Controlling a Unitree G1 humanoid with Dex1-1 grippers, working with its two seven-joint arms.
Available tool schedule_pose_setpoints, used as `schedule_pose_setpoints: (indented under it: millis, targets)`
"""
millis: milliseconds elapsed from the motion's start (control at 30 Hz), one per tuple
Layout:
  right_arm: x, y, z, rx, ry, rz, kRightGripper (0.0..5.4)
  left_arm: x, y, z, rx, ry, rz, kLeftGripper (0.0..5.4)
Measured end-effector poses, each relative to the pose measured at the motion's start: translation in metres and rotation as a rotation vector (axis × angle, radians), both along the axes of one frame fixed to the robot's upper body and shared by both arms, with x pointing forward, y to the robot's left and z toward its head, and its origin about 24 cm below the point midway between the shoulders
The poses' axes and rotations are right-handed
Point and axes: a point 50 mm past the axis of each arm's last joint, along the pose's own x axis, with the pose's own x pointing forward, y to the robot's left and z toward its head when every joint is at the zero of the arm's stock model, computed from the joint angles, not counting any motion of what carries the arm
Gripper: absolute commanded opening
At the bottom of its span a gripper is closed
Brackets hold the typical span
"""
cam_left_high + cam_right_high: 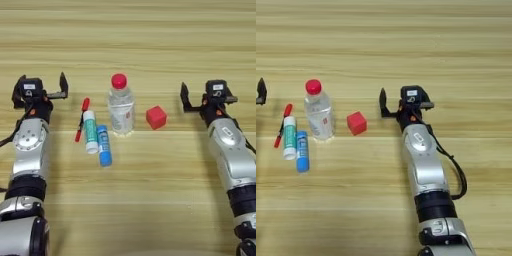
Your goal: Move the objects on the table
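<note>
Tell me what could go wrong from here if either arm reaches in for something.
1. The bottle stands upright and tall between the red cube and the tubes; a sweep by the right gripper toward the cube could tip it.
2. The white tube, blue glue stick and red pen lie side by side, so the left gripper may nudge or roll neighbours when picking one.

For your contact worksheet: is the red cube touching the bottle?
Apart. The left eye view shows bare table between the red cube and the bottle; neither tool is near them.
</note>
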Motion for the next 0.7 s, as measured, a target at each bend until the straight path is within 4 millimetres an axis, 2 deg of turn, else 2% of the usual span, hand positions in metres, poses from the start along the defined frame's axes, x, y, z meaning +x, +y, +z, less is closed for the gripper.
schedule_pose_setpoints:
  millis: [300, 700]
  targets:
    - [-0.001, 0.003, 0.005, 0.011, -0.036, 0.032, 5.4, 0.0, 0.0, 0.0, 0.0, 0.0, 0.0, 5.38]
    - [-0.013, 0.033, 0.055, 0.064, -0.302, 0.219, 5.4, 0.0, 0.0, 0.0, 0.001, 0.0, 0.0, 5.38]
